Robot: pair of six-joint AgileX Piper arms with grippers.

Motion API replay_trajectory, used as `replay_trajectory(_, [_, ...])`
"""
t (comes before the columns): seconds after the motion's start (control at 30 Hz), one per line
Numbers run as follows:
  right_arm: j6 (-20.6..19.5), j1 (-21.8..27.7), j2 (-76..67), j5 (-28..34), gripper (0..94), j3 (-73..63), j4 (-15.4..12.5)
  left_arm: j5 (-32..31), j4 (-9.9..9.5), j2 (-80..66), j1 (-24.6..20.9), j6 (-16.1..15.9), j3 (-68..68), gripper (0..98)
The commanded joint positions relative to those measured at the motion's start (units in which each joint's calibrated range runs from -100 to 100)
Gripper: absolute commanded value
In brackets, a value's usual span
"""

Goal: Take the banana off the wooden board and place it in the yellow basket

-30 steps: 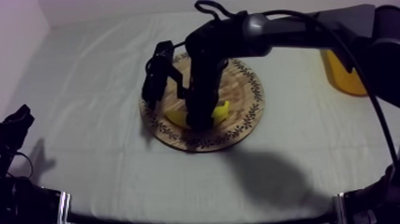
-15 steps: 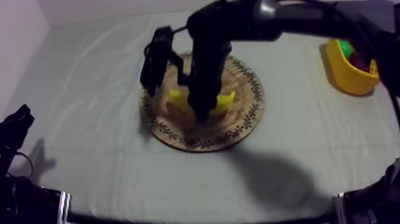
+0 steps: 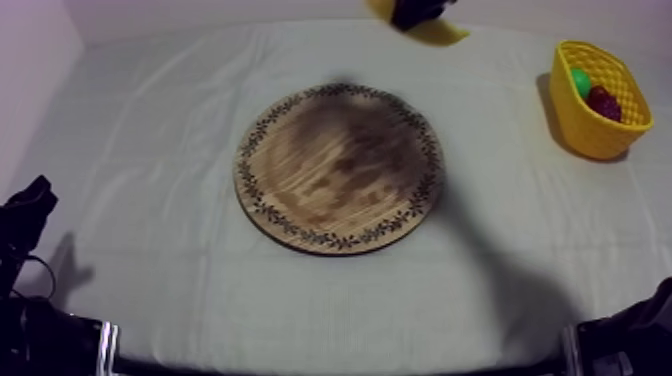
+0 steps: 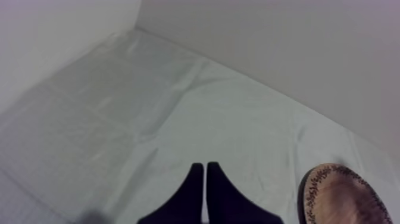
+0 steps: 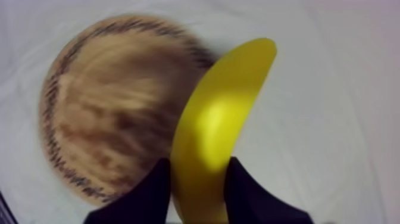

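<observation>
Banana (image 5: 221, 119): plain smooth yellow, curved, one bright glare patch mid-body, tapering to a rounded tip. It sits clamped between the two black fingers of the right gripper (image 5: 197, 164), one finger on each flank around its middle. In the right wrist view it hangs over the rim of the round wooden board (image 5: 107, 107) and the cloth beside it.

Top view: banana (image 3: 442, 32) and right gripper (image 3: 418, 11) are at roughly 12–1 o'clock from the board (image 3: 340, 168), at the far table edge. Yellow basket (image 3: 598, 125) is at about 2 o'clock from the board, well apart, with a green fruit (image 3: 580, 80) and a small red fruit (image 3: 606, 104) inside.

Left gripper (image 4: 204, 176): fingers together in a narrow wedge over the cloth (image 4: 149, 107), gripping nothing, parked around 8 o'clock from the board.
</observation>
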Motion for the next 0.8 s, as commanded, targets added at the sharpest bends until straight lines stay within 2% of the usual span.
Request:
replay_trajectory(0.0, [-0.4, 6.0, -1.0, 0.3, 25.4, -1.0, -0.3, 0.0, -0.02, 0.0, 0.0, 0.0, 0.0, 0.1])
replay_trajectory(0.2, [-2.3, 15.2, -1.7, 0.1, 25.6, -1.5, 0.2, 0.0, -0.02, 0.0, 0.0, 0.0, 0.0, 0.1])
replay_trajectory(0.4, [-3.1, 22.9, -0.9, -3.3, 26.1, 2.1, 1.7, 0.0, -0.02, 0.0, 0.0, 0.0, 0.0, 0.1])
replay_trajectory(0.67, [-5.4, 27.6, 1.2, -7.4, 26.4, 6.7, 3.9, 0.0, -0.02, 0.0, 0.0, 0.0, 0.0, 0.1])
replay_trajectory(0.77, [-6.0, 28.5, 1.9, -7.9, 29.6, 7.3, 4.2, 0.0, -0.02, 0.0, 0.0, 0.0, 0.0, 0.1])
